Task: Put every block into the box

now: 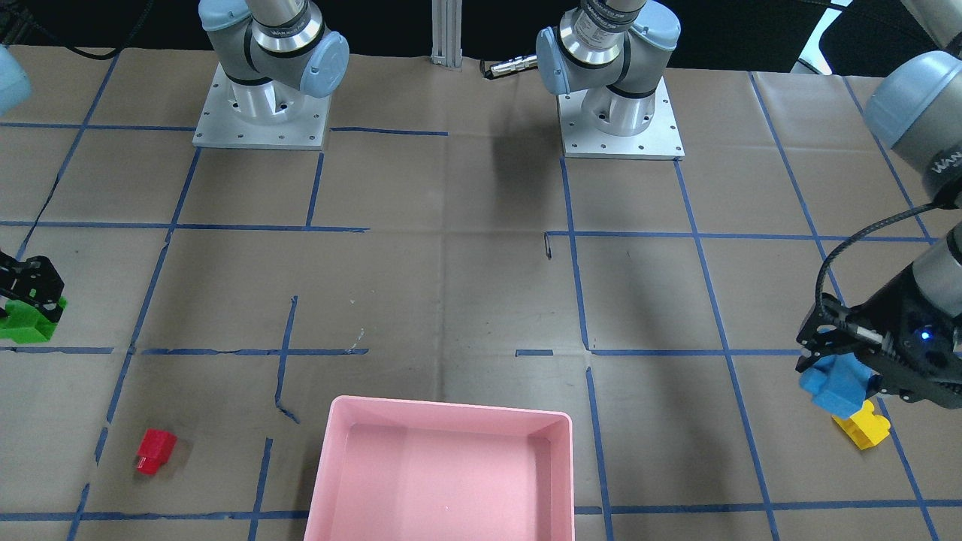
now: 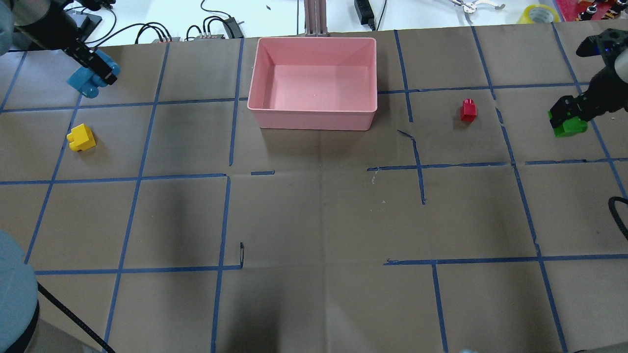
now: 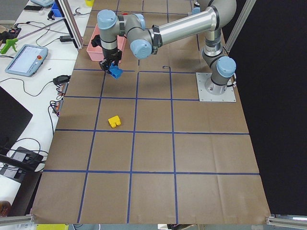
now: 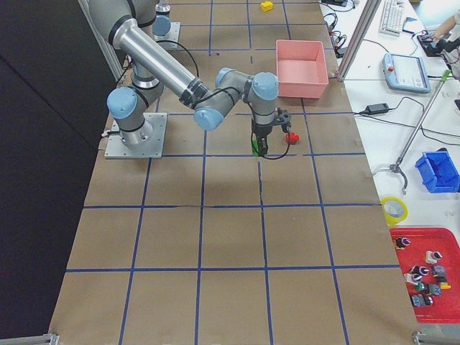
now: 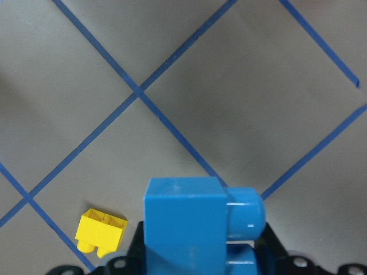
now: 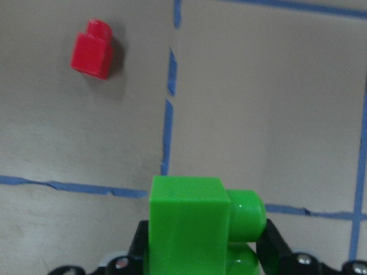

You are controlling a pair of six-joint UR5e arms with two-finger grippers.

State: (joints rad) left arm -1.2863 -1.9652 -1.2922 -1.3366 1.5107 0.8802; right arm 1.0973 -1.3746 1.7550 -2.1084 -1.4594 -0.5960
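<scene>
My left gripper (image 2: 100,73) is clamped on the blue block (image 2: 86,83) and my right gripper (image 2: 566,110) on the green block (image 2: 571,128), both well apart from the box (image 2: 314,120). The red block (image 2: 468,110) and yellow block (image 2: 82,137) lie on the tabletop. I judge them light, rigid and slick, so I'd pinch the flat sides.

Red block (image 2: 468,110) between right claw (image 2: 566,120) and box (image 2: 314,121)
</scene>
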